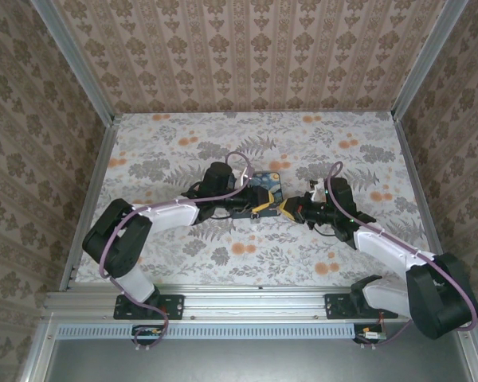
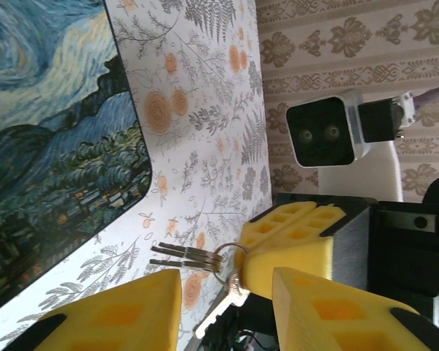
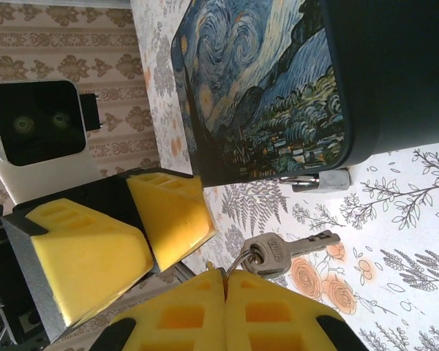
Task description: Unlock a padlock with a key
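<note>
Yellow foam jaws of the right gripper (image 3: 225, 281) are pressed together on the ring of the keys (image 3: 282, 252), which hang just past their tips. The left gripper (image 2: 225, 292) stands spread close beside, gripping nothing. The painted box (image 3: 263, 95) lies just ahead, a silver metal piece (image 3: 320, 180) at its edge. Bare floral table (image 3: 395, 241) lies to the side.

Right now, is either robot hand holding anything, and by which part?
The right gripper pinches the keys by their ring, jaws shut. The left gripper has its jaws apart, gripping nothing visible.
</note>
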You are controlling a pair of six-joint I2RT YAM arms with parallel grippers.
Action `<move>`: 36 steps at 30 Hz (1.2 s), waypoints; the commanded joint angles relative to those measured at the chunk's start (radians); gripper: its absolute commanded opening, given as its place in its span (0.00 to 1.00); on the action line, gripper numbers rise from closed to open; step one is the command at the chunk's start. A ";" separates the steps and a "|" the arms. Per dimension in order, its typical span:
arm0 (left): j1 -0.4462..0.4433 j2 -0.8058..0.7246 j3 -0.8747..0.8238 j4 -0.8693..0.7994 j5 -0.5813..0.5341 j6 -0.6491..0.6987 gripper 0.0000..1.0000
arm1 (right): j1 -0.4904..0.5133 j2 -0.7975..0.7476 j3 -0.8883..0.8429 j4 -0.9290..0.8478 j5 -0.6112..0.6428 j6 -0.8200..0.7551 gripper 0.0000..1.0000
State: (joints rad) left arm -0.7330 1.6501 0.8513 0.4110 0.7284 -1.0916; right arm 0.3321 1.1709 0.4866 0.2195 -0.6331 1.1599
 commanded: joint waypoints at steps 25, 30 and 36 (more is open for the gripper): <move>-0.002 0.011 -0.011 0.092 0.084 -0.050 0.31 | 0.010 0.006 0.019 0.104 0.030 0.053 0.07; -0.002 0.014 -0.017 0.114 0.088 -0.060 0.27 | 0.010 -0.006 0.008 0.103 0.040 0.056 0.07; -0.003 0.017 -0.009 0.137 0.105 -0.068 0.16 | 0.017 0.001 0.009 0.121 0.037 0.063 0.08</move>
State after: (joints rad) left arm -0.7315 1.6562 0.8307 0.4808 0.7883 -1.1530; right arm 0.3367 1.1797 0.4828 0.3157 -0.6083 1.2095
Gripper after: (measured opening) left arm 0.171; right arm 0.078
